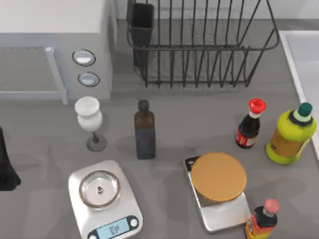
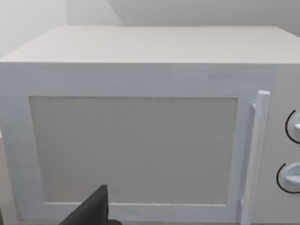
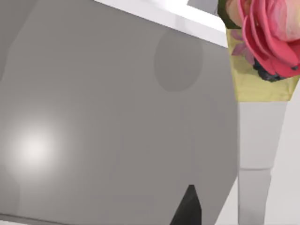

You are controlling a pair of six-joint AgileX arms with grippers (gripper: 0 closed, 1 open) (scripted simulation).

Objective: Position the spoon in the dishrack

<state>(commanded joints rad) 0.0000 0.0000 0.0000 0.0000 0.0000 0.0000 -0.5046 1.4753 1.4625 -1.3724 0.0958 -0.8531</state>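
While the dishrack [image 1: 199, 45] stands untouched, left arm [image 1: 7, 167] sits parked at table's left edge, grip unclear.

Left arm at the table's left edge, right gripper barely glimpsed

The left arm [image 1: 7, 164] sits as a dark shape at the left edge of the table, left of the round-pan scale [image 1: 103, 199]. One dark fingertip of the left gripper [image 2: 91, 208] points toward the front of the microwave [image 2: 140, 140]. A dark fingertip of the right gripper [image 3: 187, 208] hangs above the grey tabletop.
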